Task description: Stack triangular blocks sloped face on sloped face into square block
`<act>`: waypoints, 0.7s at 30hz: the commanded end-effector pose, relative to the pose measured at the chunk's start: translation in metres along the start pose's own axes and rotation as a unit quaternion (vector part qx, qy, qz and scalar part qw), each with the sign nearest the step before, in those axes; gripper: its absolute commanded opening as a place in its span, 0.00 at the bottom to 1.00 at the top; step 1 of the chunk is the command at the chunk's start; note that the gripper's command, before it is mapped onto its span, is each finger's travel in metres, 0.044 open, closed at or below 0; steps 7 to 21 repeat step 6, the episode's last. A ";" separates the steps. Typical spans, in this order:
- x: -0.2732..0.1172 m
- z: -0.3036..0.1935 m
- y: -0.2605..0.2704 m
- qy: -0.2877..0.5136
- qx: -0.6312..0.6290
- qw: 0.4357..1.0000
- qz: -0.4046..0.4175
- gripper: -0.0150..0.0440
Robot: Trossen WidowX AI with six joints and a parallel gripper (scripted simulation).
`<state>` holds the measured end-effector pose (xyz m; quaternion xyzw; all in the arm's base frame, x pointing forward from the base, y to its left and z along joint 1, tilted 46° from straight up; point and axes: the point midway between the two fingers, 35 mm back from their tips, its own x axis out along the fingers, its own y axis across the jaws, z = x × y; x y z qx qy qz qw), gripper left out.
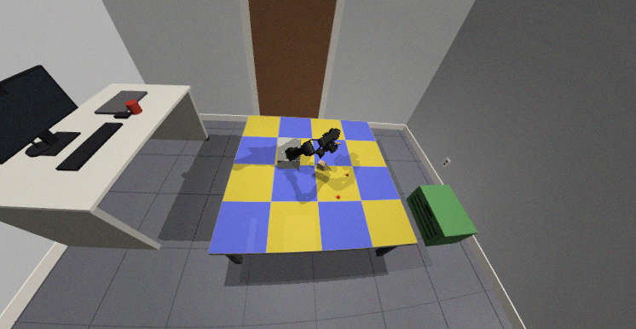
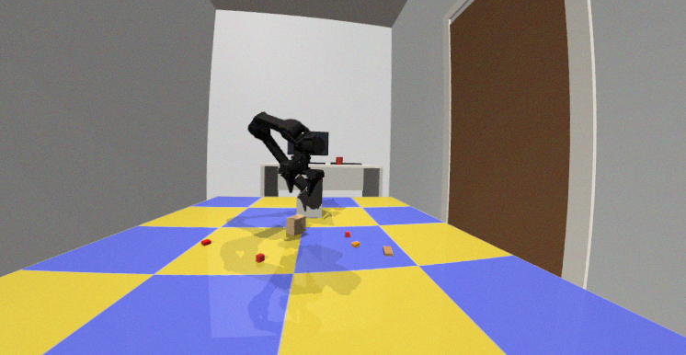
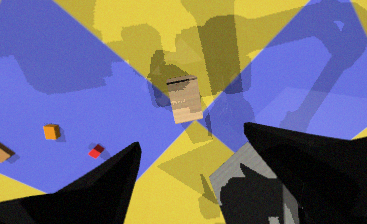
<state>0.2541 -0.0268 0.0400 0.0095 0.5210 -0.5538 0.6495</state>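
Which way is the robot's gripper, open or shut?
Open: in the wrist view the gripper's two black fingers stand wide apart, with nothing held between them.

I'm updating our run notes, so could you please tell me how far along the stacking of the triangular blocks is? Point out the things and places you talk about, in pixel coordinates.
Looks done: the wooden blocks (image 1: 321,165) (image 2: 295,225) (image 3: 186,102) stand together as one squarish block on the table. In hand: nothing; the gripper (image 3: 192,137) is open above them. Left: probably only a check, as a thin dark line near one edge leaves it unclear whether the ends are even.
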 end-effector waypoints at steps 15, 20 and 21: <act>0.000 0.000 0.000 0.000 -0.001 1.000 0.000 1.00; 0.000 0.000 0.000 0.000 -0.001 1.000 0.000 1.00; 0.000 0.000 0.000 0.000 -0.001 1.000 0.000 1.00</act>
